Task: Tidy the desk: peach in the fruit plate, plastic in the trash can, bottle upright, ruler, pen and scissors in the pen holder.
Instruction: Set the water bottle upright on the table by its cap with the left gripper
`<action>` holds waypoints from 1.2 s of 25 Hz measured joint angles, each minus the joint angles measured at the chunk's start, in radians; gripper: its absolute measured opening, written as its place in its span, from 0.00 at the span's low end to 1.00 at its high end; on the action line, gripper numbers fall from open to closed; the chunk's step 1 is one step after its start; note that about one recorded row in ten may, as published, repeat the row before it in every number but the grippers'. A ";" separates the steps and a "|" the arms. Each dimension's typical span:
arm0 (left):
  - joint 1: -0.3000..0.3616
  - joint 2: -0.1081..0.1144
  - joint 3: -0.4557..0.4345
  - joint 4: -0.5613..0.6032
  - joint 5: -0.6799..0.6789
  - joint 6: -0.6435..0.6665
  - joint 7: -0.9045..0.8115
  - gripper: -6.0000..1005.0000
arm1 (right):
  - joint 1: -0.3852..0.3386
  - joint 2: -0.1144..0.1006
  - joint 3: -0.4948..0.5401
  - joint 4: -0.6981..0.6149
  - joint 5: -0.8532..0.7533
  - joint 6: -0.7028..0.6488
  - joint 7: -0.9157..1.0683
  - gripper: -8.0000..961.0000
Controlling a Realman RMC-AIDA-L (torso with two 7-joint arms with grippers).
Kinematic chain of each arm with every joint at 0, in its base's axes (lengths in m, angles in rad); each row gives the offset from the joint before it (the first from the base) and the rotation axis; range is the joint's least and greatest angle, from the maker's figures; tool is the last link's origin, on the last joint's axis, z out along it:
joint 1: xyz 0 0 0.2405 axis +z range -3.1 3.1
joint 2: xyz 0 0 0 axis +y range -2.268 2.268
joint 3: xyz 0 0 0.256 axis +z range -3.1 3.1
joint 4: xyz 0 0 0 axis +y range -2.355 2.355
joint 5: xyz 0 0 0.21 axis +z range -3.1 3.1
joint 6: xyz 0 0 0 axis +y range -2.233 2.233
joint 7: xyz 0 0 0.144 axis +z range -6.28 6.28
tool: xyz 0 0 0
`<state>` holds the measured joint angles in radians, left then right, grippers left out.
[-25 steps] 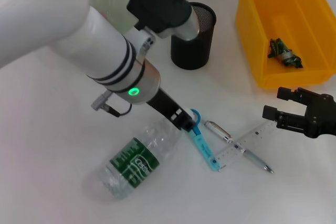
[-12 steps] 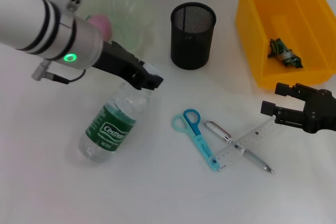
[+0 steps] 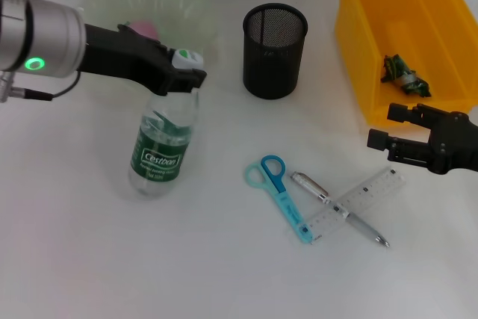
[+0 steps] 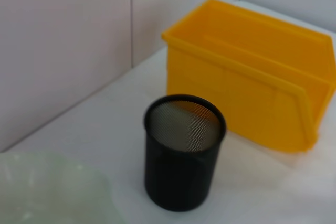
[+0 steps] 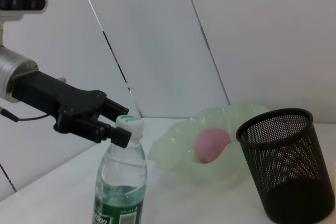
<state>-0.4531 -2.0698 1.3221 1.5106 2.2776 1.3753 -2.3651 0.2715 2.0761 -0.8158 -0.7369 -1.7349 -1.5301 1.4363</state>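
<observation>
Gripping the bottle (image 3: 159, 151) by its neck, the left gripper (image 3: 181, 76) stands it upright beside the fruit plate (image 3: 187, 5); right gripper (image 3: 396, 128) idle, jaws parted.

Bright, even overhead light, soft faint shadows. Mild glare on white table (image 3: 89, 259). Left wrist view soft/blurred, worst toward 7 o'clock. Right wrist view sharp.

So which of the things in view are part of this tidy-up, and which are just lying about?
Job: water bottle in left gripper; peach in fruit plate; scissors; pen; ruler; mesh pen holder; plastic wrapper in yellow bin.
Lying about: nothing. Right gripper hovers idle.
</observation>
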 joint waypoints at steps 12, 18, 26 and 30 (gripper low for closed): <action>0.084 0.002 -0.146 -0.022 -0.136 0.008 0.171 0.45 | 0.017 0.001 -0.002 -0.032 0.000 0.003 0.027 0.85; 0.086 0.002 -0.149 -0.036 -0.143 0.002 0.185 0.44 | 0.021 0.001 -0.002 -0.032 -0.001 0.004 0.028 0.85; 0.077 0.002 -0.150 -0.030 -0.141 0.001 0.185 0.44 | 0.018 0.001 -0.002 -0.029 -0.003 -0.001 0.028 0.85; 0.075 0.002 -0.149 -0.025 -0.141 0.004 0.185 0.44 | 0.013 0.001 -0.003 -0.030 -0.003 -0.002 0.029 0.85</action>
<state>-0.3781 -2.0678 1.1734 1.4859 2.1370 1.3796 -2.1797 0.2842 2.0770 -0.8188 -0.7670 -1.7381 -1.5316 1.4650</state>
